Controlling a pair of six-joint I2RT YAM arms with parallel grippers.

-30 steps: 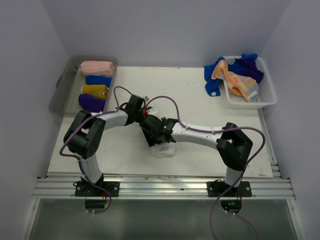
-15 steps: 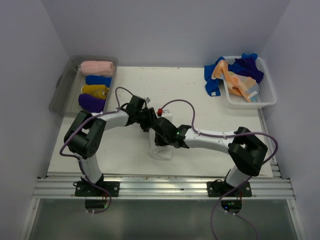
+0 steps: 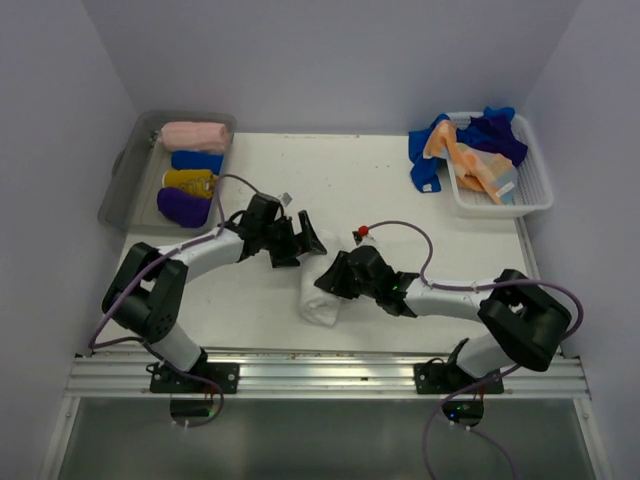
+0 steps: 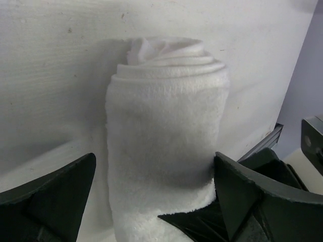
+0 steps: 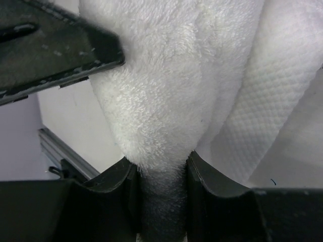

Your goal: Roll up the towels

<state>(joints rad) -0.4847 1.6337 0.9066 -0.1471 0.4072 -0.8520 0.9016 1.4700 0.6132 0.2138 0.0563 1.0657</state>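
While the rolled white towel (image 3: pixel 320 300) lies on the table (image 3: pixel 420 200) near its front middle, long axis running roughly near to far, the right gripper (image 3: pixel 338 277) is clamped on the roll's right side, about midway along. The left gripper (image 3: pixel 300 243) is just beyond the far end, jaws wide apart, facing along the roll.

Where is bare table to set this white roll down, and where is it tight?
Free: back strip of table between grey tub and basket. Crowded: the middle, where left hand and right hand sit at the white towel.
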